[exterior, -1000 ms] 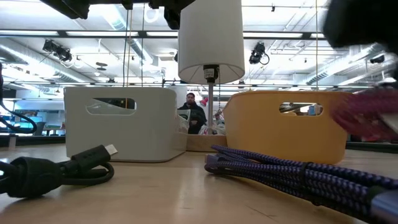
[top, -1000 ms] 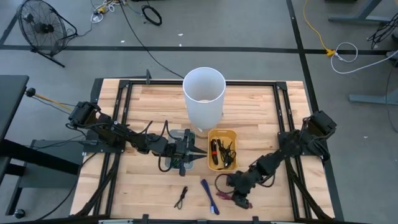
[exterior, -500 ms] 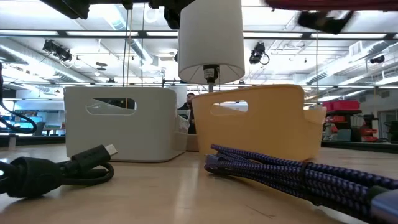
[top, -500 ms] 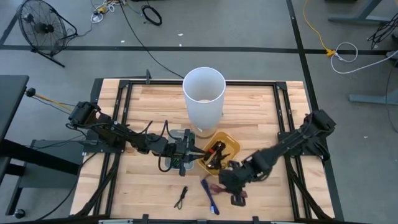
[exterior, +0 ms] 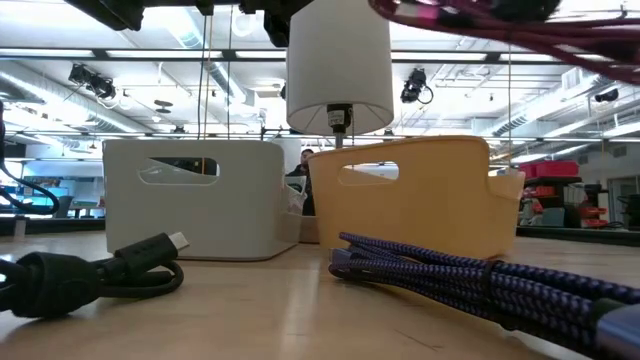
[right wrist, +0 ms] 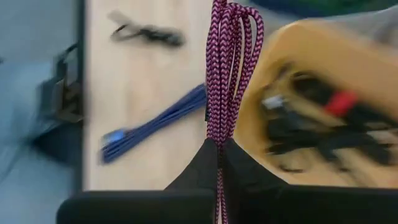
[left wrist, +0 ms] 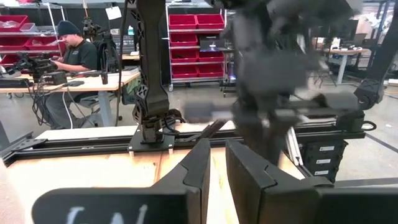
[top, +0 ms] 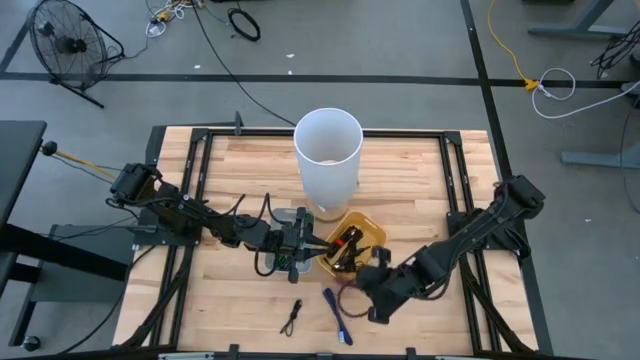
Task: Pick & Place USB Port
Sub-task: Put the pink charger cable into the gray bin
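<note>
My right gripper (top: 372,298) hangs above the table's near middle, shut on a magenta braided USB cable (right wrist: 229,68). Just beyond it a yellow bin (top: 352,245) of dark cables stands askew on the table. Against the bin's left corner my left gripper (top: 322,248) points level above a small white bin (exterior: 195,195). Its fingers (left wrist: 214,165) stand a little apart with nothing showing between them. A blue braided cable (top: 337,315) and a black cable (top: 291,318) lie on the wood near the front edge. My right gripper pinches the magenta cable's bundled loops (right wrist: 218,140) between its two fingers, which slant down toward the table. Several strands run side by side away from the fingertips. In the low view the cable (exterior: 480,25) is lifted clear of the table.
A tall white cylinder (top: 328,150) stands behind the two bins at the table's middle. Black rails (top: 200,150) frame the tabletop. In the low view the blue cable (exterior: 480,275) lies in front of the yellow bin (exterior: 410,195), and the black cable (exterior: 90,270) lies before the white one.
My right gripper has risen with the magenta cable, lifting it off the table, moved a little toward the yellow bin and tipped. It stays shut. The yellow bin has turned about on the table, its near end swinging toward the left.
</note>
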Controlling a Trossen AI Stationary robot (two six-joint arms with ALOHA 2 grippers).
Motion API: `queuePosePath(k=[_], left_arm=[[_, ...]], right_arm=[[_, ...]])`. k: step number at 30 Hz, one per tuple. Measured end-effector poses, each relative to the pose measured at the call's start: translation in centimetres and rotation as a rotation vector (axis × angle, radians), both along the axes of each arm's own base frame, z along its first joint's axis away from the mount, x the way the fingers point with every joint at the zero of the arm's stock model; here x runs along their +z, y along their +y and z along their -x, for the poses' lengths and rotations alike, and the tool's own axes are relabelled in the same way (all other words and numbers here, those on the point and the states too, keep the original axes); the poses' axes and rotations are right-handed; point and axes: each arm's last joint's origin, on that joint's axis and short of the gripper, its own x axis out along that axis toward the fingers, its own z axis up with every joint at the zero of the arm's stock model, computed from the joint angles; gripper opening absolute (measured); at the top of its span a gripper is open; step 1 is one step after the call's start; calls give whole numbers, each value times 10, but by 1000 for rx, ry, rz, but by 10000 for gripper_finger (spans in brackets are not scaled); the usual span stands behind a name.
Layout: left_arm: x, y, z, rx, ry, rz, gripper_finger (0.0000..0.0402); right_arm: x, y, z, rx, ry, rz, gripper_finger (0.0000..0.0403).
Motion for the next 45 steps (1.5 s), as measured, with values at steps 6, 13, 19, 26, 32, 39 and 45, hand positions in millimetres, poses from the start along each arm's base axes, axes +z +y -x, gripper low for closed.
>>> queuePosePath(k=[6, 13, 19, 26, 32, 39, 45], left_arm=[[0, 0, 0, 0, 0, 0, 57], [6, 0, 1, 0, -60, 20, 57], [12, 0, 1, -4, -117, 67, 57], [14, 0, 2, -42, -138, 103, 57], [14, -1, 2, -59, -140, 94, 58], [14, -1, 2, -58, -139, 85, 111], [15, -1, 2, -59, -147, 90, 170]], right_arm=[[39, -16, 28, -151, -182, 141, 0], [69, -23, 56, -254, -485, 227, 0], [76, -23, 57, -222, -702, 267, 0], [67, -30, 44, -90, -880, 269, 0], [65, -41, 34, -45, -902, 239, 0], [60, -50, 23, -30, -887, 227, 0], [52, -55, 8, 8, -898, 185, 0]])
